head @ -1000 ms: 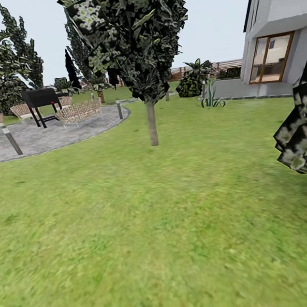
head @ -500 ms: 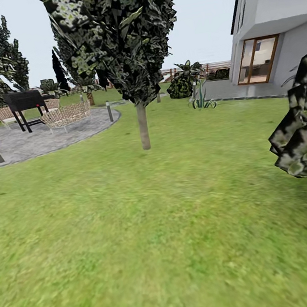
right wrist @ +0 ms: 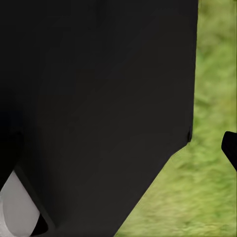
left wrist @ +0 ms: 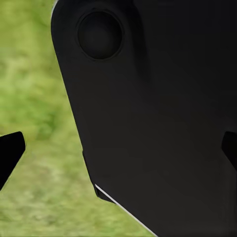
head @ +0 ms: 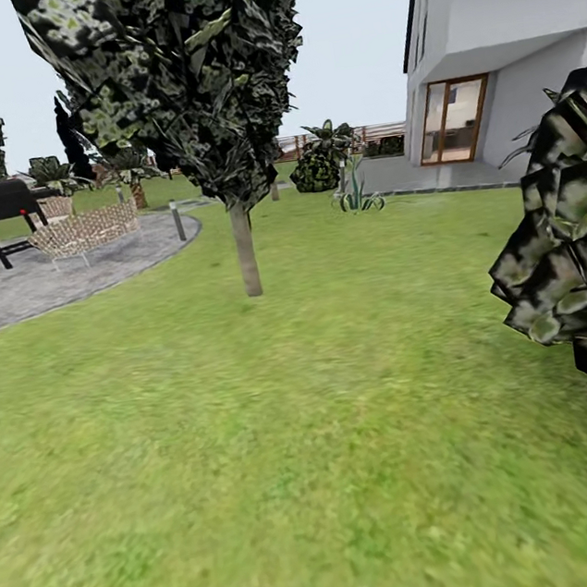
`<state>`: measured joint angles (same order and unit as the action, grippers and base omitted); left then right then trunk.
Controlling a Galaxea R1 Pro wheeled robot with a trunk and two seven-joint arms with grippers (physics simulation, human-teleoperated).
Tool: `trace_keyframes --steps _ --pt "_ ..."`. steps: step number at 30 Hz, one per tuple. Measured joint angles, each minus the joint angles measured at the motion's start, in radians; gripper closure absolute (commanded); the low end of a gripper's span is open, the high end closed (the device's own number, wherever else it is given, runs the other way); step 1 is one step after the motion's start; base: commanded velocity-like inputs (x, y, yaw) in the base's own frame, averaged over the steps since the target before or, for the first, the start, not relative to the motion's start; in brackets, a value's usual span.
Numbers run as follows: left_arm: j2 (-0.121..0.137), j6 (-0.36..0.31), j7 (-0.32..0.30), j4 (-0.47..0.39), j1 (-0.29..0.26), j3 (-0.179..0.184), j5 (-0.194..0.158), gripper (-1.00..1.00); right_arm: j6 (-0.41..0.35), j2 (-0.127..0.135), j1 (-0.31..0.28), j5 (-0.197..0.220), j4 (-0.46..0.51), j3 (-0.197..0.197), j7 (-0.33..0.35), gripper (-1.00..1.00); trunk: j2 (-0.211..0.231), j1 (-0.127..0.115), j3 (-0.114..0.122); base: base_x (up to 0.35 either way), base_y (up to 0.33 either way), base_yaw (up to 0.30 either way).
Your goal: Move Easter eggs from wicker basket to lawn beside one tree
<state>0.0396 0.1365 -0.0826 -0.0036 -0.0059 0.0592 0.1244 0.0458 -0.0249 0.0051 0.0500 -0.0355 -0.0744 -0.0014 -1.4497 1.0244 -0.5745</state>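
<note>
Lawn [head: 287, 444], tree [head: 245, 244] ahead — claw states unclear, both wrist cams blocked.

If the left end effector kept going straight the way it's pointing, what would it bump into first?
Probably the robot's own black body panel, which sits right in front of the left end effector in the left wrist view. Beyond it lies the lawn. Depth is hard to judge.

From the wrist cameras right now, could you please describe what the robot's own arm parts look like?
Little of them shows. In the left wrist view a large matte black panel with a round recess and a thin pale edge fills most of the frame, with black fingers at the sides. The right wrist view has a similar black panel, a pale grey rounded part, and grass behind.
</note>
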Motion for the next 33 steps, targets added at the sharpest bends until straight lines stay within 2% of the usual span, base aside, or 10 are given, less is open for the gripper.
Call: trace_keyframes --steps 16,33 --pt "0.0 0.0 0.001 0.0 0.0 0.0 0.0 -1.0 0.0 0.0 0.0 0.0 0.0 0.0 0.0 -1.0 0.0 0.0 0.0 0.335 0.0 -0.038" --pt "0.0 0.0 0.001 0.0 -0.001 0.0 0.0 -1.0 0.0 0.0 0.0 0.0 0.0 0.0 0.0 -1.0 0.0 0.0 0.0 0.335 0.0 -0.241"
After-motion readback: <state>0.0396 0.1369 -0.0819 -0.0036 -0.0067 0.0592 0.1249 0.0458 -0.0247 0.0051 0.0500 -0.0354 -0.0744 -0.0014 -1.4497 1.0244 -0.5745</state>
